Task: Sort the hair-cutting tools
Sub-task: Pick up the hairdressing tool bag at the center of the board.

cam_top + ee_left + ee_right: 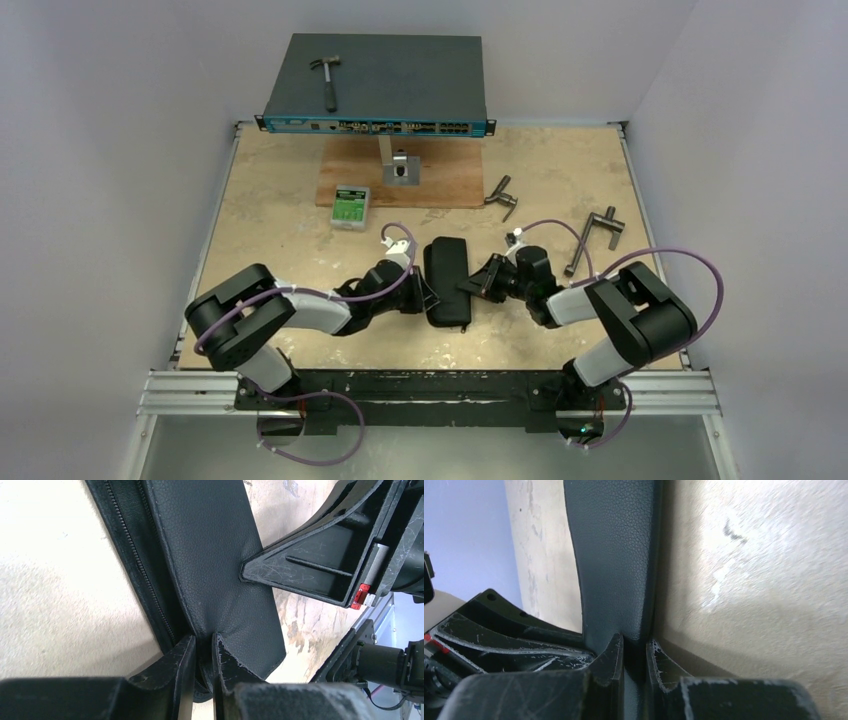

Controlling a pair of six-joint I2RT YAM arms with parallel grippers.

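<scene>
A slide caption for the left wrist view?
Left fingers pinch the black zippered case while right fingers hold its other edge.

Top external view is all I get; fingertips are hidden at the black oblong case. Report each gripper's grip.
Observer: In the left wrist view, the left gripper pinches a raised fold of the black grained-leather zip case.
Operator: Now the right one.
Observer: The right gripper is shut on the case's opposite edge, material between its fingers.
Operator: Check the zip.
Observer: Its zip teeth run along the side nearest the left gripper; open or closed, I cannot tell.
</scene>
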